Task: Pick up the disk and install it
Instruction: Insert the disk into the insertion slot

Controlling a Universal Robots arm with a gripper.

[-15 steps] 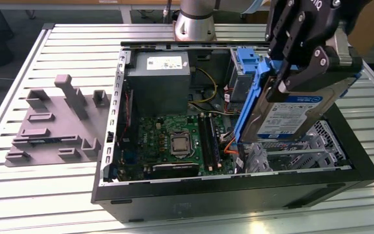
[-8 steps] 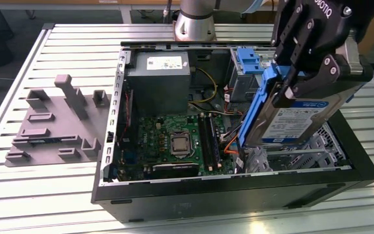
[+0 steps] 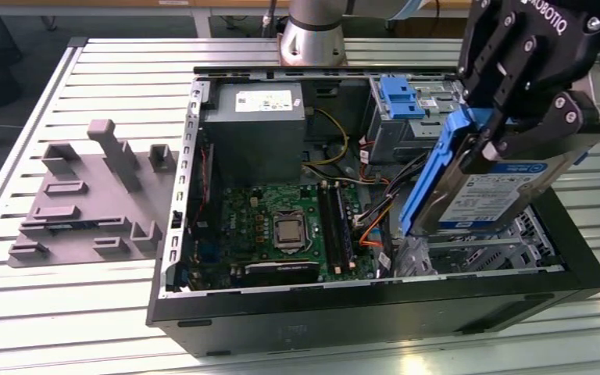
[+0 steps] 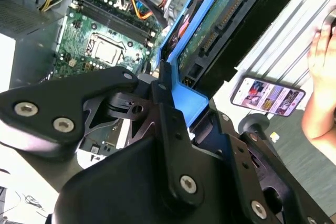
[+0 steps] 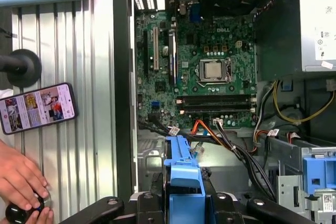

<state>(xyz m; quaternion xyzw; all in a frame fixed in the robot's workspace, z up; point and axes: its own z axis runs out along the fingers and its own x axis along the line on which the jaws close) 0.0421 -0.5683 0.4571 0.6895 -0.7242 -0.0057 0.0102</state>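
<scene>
The disk [image 3: 484,197], a silver drive with a white-and-blue label and a blue rail frame [image 3: 428,176], hangs tilted on edge over the open computer case [image 3: 383,308], at the exterior view's right. My gripper [image 3: 496,147] is shut on its upper end, fingers clamped on either side. Under the disk is the case's metal drive cage [image 3: 477,254], and the disk stands apart from it. In the second wrist view the disk's green circuit-board side [image 4: 223,17] runs away from the fingers [image 4: 163,103]. The blue frame [image 5: 184,174] shows between the fingers in the first wrist view.
Inside the case are a green motherboard [image 3: 279,226], a grey power-supply box [image 3: 253,125], loose cables [image 3: 378,215] and a bare blue bracket [image 3: 402,98]. A grey fixture plate [image 3: 87,195] lies on the slatted table at the exterior view's left. A phone [image 5: 37,107] and a person's hand [image 5: 21,179] are beside the case.
</scene>
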